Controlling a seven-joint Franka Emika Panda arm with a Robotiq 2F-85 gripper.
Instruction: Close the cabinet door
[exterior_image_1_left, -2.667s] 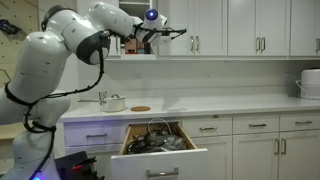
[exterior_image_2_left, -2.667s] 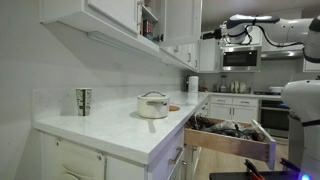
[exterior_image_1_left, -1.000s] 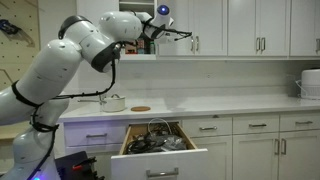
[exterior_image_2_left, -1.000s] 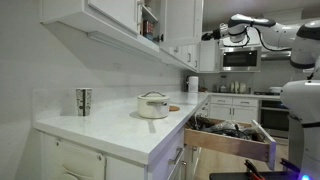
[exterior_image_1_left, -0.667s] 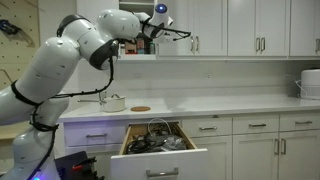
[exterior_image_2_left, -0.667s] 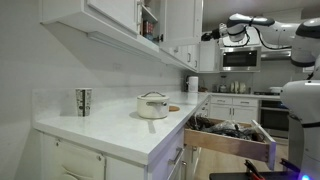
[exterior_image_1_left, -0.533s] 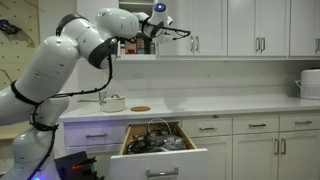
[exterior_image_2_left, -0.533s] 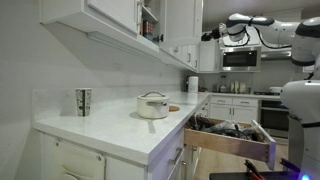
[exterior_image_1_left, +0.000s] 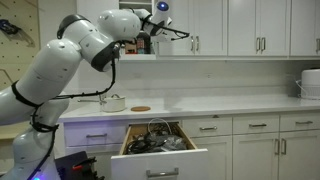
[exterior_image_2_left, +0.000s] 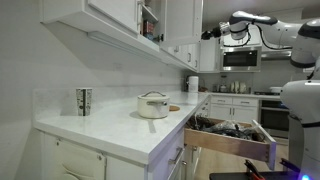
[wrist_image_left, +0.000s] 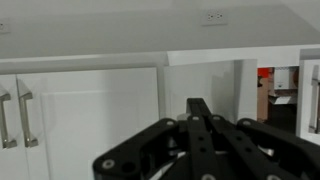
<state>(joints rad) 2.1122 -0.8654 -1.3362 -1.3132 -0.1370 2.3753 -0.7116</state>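
The cabinet door (exterior_image_2_left: 180, 22) is a white upper door swung out from the wall cupboards, and the open shelves (exterior_image_2_left: 148, 20) show beside it. My gripper (exterior_image_2_left: 207, 36) is shut and empty, its tips at the door's free edge; contact cannot be told. In the exterior view from the front, the gripper (exterior_image_1_left: 185, 33) is level with the upper doors, and the arm covers most of the open cupboard. In the wrist view the black fingers (wrist_image_left: 200, 108) are pressed together, pointing at white door panels, with a strip of cupboard interior (wrist_image_left: 268, 92) to the right.
Below the cupboards a wide drawer (exterior_image_1_left: 160, 142) full of utensils stands pulled out, also visible from the side as the drawer (exterior_image_2_left: 232, 135). A lidded pot (exterior_image_2_left: 152, 105) and a patterned cup (exterior_image_2_left: 83, 101) sit on the white counter. A microwave (exterior_image_2_left: 240, 58) sits at the far end.
The gripper has moved a little toward the closed doors since the earliest frames. Over the last second it barely shifts and stays shut.
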